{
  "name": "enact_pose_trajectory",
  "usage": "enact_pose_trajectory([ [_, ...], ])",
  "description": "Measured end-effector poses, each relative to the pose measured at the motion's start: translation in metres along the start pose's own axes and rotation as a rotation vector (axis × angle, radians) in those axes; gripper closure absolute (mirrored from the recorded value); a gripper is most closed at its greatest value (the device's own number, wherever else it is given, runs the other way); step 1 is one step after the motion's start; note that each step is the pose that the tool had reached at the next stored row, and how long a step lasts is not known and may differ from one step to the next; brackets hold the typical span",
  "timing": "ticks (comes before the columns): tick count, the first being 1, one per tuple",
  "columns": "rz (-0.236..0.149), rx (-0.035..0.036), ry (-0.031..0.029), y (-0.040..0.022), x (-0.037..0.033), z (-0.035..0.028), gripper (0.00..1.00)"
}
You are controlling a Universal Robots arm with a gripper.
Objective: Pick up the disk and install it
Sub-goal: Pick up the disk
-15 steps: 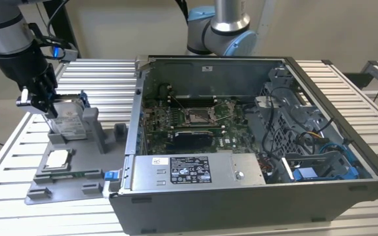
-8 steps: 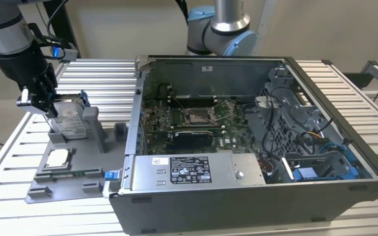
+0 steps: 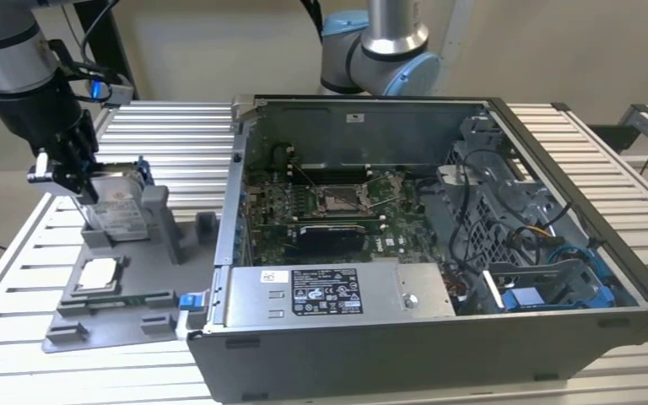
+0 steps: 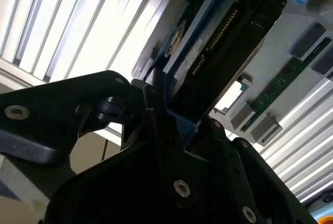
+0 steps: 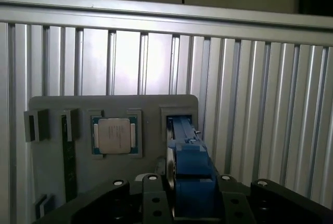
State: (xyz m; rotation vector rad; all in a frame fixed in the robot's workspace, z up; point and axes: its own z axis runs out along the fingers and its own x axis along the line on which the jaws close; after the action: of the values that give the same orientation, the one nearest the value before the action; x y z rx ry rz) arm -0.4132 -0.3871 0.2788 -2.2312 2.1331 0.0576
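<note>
Slatted table (image 3: pixel 594 143) carries the open PC case (image 3: pixel 414 354), which takes the middle and the exterior view's right. Its near-left corner is just beside the grey fixture (image 3: pixel 110 316), at the exterior view's left. Bare slats lie left of & beyond the fixture, so there's open room that side & above. The case wall closes off the right.

Arm (image 3: pixel 14 76) comes down from the upper left, wrist approx vert., over the fixture's far end. Disk (image 3: pixel 119 202) stands on edge there, lower end in a fixture slot w/ a grey post just right of it. It has a silver-grey body, white label & bright blue carrier.

In the first wrist view the disk (image 5: pixel 190 156) shows edge-on, blue frame toward the camera. In the second wrist view the disk (image 4: pixel 218 41) shows a dark face & a row of connector pins.

Gripper (image 3: pixel 77 181) jaws are narrow, clamped on the disk's sides btwn black fingers (image 5: pixel 151 203). Chip (image 3: pixel 99 272) lies flat in its pocket, near the disk but apart.
</note>
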Motion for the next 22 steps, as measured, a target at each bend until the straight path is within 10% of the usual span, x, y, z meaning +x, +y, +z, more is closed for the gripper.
enact_pose_trajectory([
  [22,0.0,-0.0004,0.002,-0.0001,-0.0002,-0.0046,1.0],
])
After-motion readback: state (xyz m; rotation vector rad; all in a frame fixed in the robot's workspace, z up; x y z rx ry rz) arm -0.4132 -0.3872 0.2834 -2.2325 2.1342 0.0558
